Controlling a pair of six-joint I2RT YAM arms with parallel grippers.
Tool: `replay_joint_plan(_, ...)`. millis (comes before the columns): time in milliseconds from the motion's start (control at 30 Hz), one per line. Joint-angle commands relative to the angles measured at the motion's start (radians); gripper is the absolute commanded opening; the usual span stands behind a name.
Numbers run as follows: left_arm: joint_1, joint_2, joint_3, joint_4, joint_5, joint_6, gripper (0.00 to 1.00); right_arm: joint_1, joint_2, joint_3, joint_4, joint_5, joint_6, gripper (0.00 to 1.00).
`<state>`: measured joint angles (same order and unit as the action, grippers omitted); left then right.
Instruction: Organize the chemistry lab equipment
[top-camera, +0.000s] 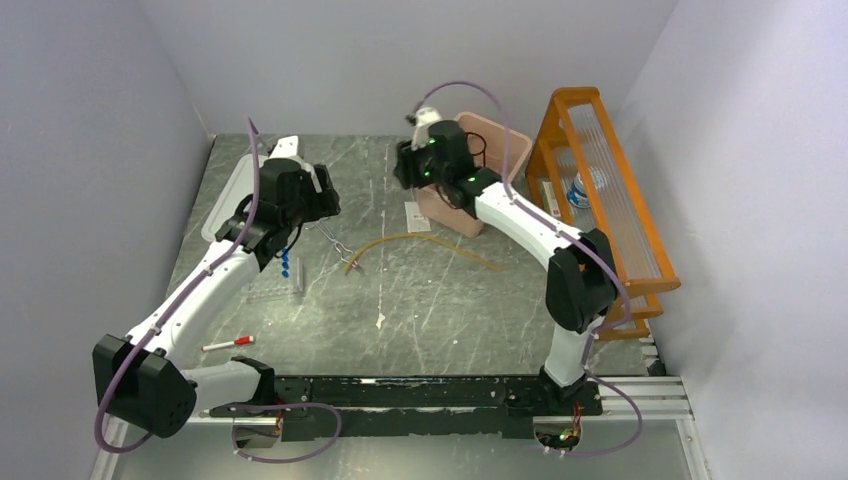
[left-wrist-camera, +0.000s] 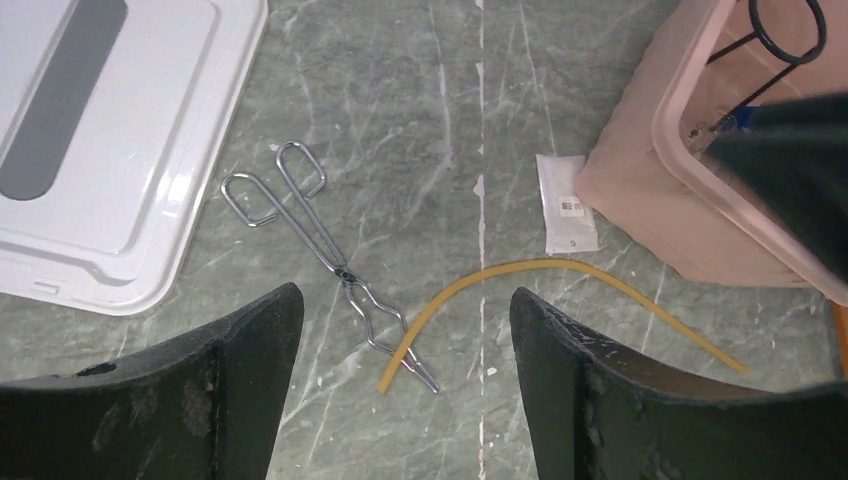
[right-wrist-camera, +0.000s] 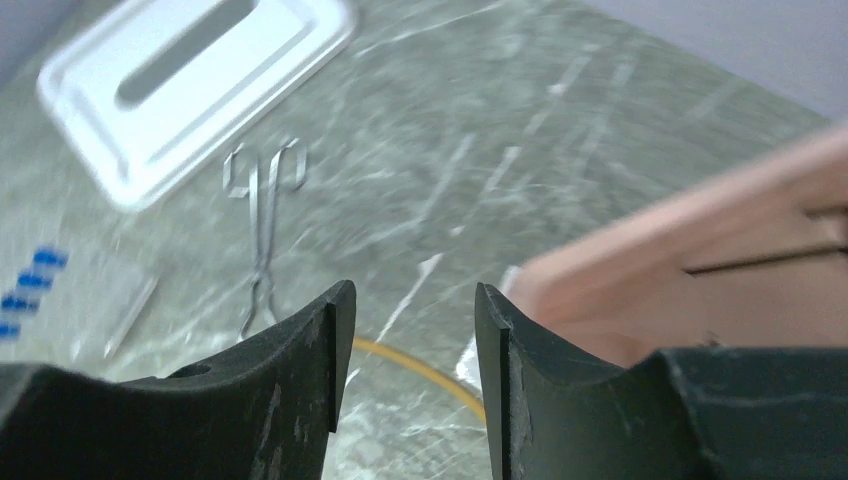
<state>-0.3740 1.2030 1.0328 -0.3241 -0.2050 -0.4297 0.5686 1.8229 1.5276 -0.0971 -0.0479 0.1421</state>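
Open desk (top-camera: 450, 310) stretches across the near middle. Farther back the way narrows: a white tray (left-wrist-camera: 150, 150) on the left, a pink bin (top-camera: 452, 218) and orange shelf (top-camera: 574, 96) on the right, tongs (left-wrist-camera: 325, 245) and amber tubing (left-wrist-camera: 545, 266) lying between.

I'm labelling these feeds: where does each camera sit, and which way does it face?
Top external: high behind the bases, looking down on the grey marbled table; left arm and right arm show.
Left wrist: faces down at metal tongs and amber tubing; left gripper's fingers show.
Right wrist: beside the pink plastic bin, tilted tableward; right gripper's fingers show.
Shared: all see tongs and tubing.
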Motion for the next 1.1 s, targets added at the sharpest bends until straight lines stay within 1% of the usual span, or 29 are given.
replay_joint_plan(0, 0.007, -0.029, 0.009, -0.027, -0.130, -0.035, 0.79, 0.117, 0.078, 0.061, -0.150, -0.112, -0.273, 0.51)
replay_joint_plan(67, 0.007, -0.049, 0.022, -0.091, -0.249, -0.075, 0.80, 0.153, 0.136, 0.104, -0.222, -0.077, -0.308, 0.51)
replay_joint_plan(133, 0.010, -0.077, 0.018, -0.112, -0.327, -0.094, 0.81, 0.171, 0.195, 0.142, -0.272, -0.059, -0.318, 0.51)
replay_joint_plan(267, 0.014, -0.132, -0.002, -0.114, -0.392, -0.111, 0.81, 0.181, 0.310, 0.217, -0.360, -0.074, -0.338, 0.51)
replay_joint_plan(400, 0.015, -0.152, -0.013, -0.102, -0.395, -0.103, 0.82, 0.183, 0.399, 0.288, -0.469, -0.047, -0.403, 0.50)
replay_joint_plan(500, 0.015, -0.146, -0.010, -0.108, -0.385, -0.102, 0.82, 0.181, 0.421, 0.288, -0.495, 0.037, -0.449, 0.51)
replay_joint_plan(567, 0.017, -0.138, -0.011, -0.107, -0.377, -0.103, 0.82, 0.177, 0.416, 0.259, -0.475, 0.108, -0.469, 0.58)
replay_joint_plan(600, 0.017, -0.135, -0.012, -0.104, -0.372, -0.101, 0.82, 0.175, 0.413, 0.243, -0.468, 0.118, -0.484, 0.64)
replay_joint_plan(633, 0.017, -0.131, -0.010, -0.103, -0.367, -0.102, 0.82, 0.171, 0.413, 0.232, -0.467, 0.113, -0.503, 0.67)
replay_joint_plan(700, 0.018, -0.122, -0.008, -0.102, -0.359, -0.101, 0.82, 0.159, 0.422, 0.224, -0.470, 0.095, -0.521, 0.69)
replay_joint_plan(767, 0.019, -0.114, -0.006, -0.099, -0.354, -0.098, 0.82, 0.148, 0.441, 0.245, -0.499, 0.041, -0.542, 0.69)
replay_joint_plan(833, 0.020, -0.105, -0.005, -0.098, -0.348, -0.096, 0.82, 0.140, 0.470, 0.279, -0.542, -0.024, -0.565, 0.66)
replay_joint_plan(900, 0.021, -0.101, -0.004, -0.099, -0.341, -0.093, 0.81, 0.139, 0.504, 0.323, -0.614, -0.065, -0.586, 0.59)
replay_joint_plan(967, 0.023, -0.096, -0.003, -0.100, -0.338, -0.092, 0.82, 0.139, 0.536, 0.361, -0.668, -0.111, -0.604, 0.49)
replay_joint_plan(1067, 0.026, -0.092, -0.002, -0.101, -0.331, -0.085, 0.81, 0.139, 0.564, 0.373, -0.701, -0.154, -0.614, 0.31)
